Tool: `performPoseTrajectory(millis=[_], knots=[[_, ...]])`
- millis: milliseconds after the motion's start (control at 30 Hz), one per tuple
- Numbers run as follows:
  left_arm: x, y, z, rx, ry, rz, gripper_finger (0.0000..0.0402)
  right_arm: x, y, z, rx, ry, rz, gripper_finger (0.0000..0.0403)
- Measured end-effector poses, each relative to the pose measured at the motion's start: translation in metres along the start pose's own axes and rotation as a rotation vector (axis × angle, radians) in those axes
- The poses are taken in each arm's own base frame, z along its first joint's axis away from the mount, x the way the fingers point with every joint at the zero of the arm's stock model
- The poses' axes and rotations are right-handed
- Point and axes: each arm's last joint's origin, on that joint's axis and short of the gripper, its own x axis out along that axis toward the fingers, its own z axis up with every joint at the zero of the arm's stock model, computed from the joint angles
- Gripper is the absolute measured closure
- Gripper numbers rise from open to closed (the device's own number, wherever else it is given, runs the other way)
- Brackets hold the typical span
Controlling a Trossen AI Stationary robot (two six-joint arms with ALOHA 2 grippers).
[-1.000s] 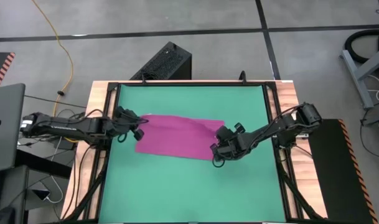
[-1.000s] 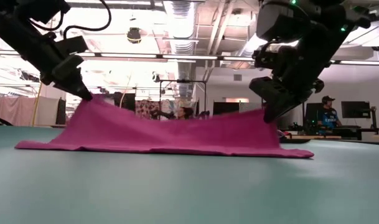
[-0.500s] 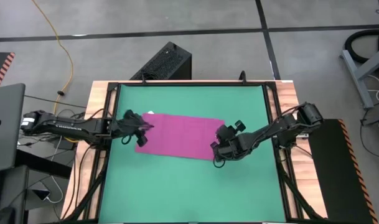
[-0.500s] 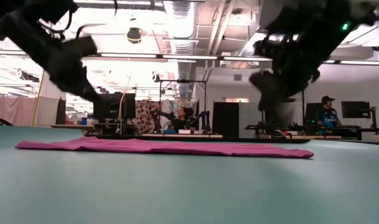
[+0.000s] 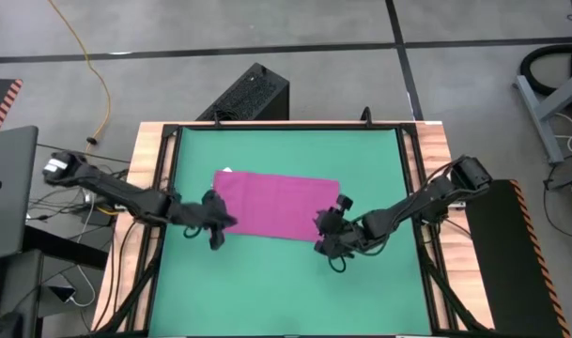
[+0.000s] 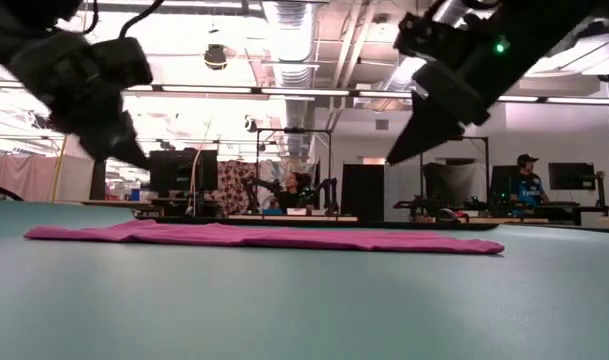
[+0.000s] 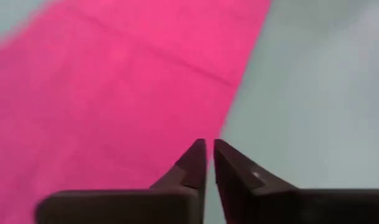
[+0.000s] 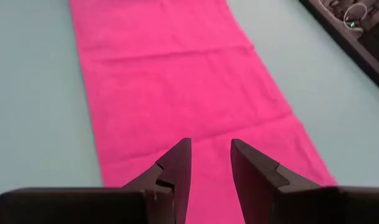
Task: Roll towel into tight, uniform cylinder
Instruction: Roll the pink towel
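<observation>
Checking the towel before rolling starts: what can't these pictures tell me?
- The towel's white tag: a tiny speck in the high view, not seen elsewhere.
- Whether it is one layer or folded: edge-on in the low view.
- Left tool and right tool height above it: wrist views cannot show.

Small pink soft cloth towel (image 5: 271, 203), spread out flat on the green mat. Not rolled up at all. Shaped like a long rectangle, a bit slanted, in the middle of the mat. Tiny white tag (image 5: 226, 172) sticking out at the far left corner. From the side, very thin and low, with soft little bumps (image 6: 264, 237). Nothing holding it.
</observation>
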Motion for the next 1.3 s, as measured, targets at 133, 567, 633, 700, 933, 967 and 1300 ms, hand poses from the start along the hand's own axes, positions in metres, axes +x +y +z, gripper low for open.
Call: performPoseTrajectory(millis=[133,567,633,700,933,967,1300], knots=[[0.008,-0.008,-0.019,-0.06,0.073,0.082,0.0397,0.003,0.009,-0.01,-0.014,0.022,0.0,0.0286],[0.022,-0.006,-0.05,-0.118,0.21,0.264,0.0401,0.03,0.024,-0.037,-0.013,0.113,-0.029,0.0341],[0.023,-0.004,-0.051,-0.112,0.224,0.29,0.0401,0.034,0.026,-0.04,0.002,0.135,-0.011,0.0344],[0.024,0.0,-0.053,-0.101,0.24,0.325,0.0401,0.037,0.03,-0.044,0.023,0.15,0.016,0.0346],[0.028,0.012,-0.052,-0.042,0.266,0.414,0.0401,0.038,0.051,-0.05,0.067,0.122,0.124,0.0348],[0.028,0.014,-0.051,-0.033,0.268,0.42,0.0401,0.038,0.055,-0.051,0.063,0.114,0.145,0.0348],[0.03,0.033,-0.022,0.152,0.233,0.526,0.0401,0.021,0.084,-0.039,-0.154,-0.048,0.459,0.0348]])
